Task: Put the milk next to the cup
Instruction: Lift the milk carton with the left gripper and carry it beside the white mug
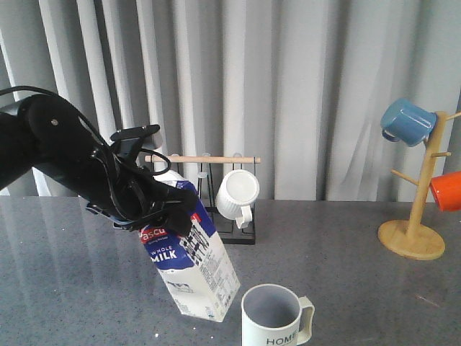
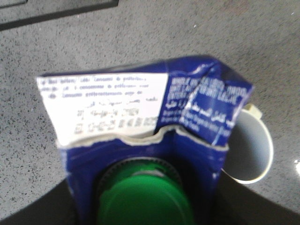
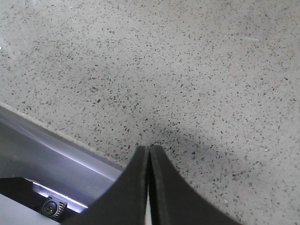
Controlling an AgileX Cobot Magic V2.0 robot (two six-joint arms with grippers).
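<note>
glossy ceramic cup [image 1: 277, 316] beside tilted milk [image 1: 193, 262]

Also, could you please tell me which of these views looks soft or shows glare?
Left wrist view: the green cap is blurred and the milk print soft. Front view: no glare streaks the table. Right wrist view: sharp, with a shadow ahead of the right tool.

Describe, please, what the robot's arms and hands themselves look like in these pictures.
The left arm is matte black and bulky, with rounded housings and a small screw on its joint. Thin black cables loop loosely along it towards the left hand, which is also black, with angular bracket-like parts on top. The right hand shows two smooth, black, tapering fingers. No markings or labels are visible on either.
</note>
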